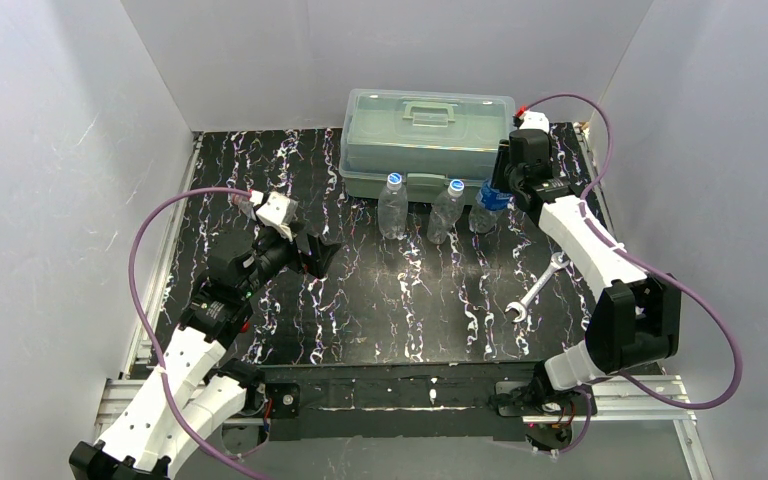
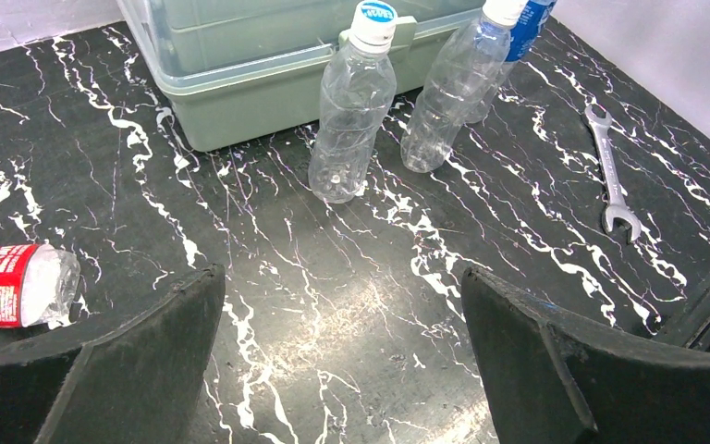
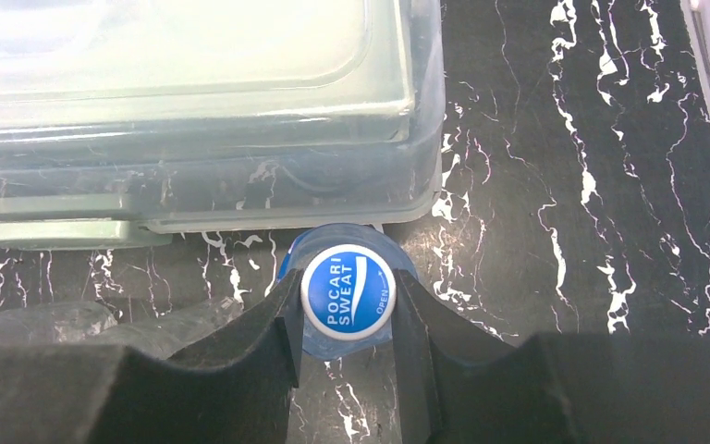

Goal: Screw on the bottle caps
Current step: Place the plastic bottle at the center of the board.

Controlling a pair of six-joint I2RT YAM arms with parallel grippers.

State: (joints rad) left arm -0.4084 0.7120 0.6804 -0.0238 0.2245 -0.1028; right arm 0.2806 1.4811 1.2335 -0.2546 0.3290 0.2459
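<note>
Three clear bottles stand in front of the box: a plain one (image 1: 392, 208) (image 2: 349, 116) and another (image 1: 445, 213) (image 2: 446, 97), each with a blue and white cap on top (image 1: 394, 180) (image 1: 456, 186), and a blue-labelled bottle (image 1: 487, 207). My right gripper (image 3: 348, 289) (image 1: 501, 190) is shut from above on the blue and white cap (image 3: 348, 290) of the blue-labelled bottle. A red-labelled bottle (image 2: 14, 285) lies on its side left of my left gripper (image 2: 340, 274) (image 1: 318, 256), which is open, empty and high over the mat. No red cap shows.
A large translucent lidded box (image 1: 427, 140) (image 2: 231, 83) (image 3: 194, 111) stands at the back, right behind the bottles. A silver wrench (image 1: 538, 288) (image 2: 612, 176) lies on the black marbled mat at the right. Grey walls enclose the table.
</note>
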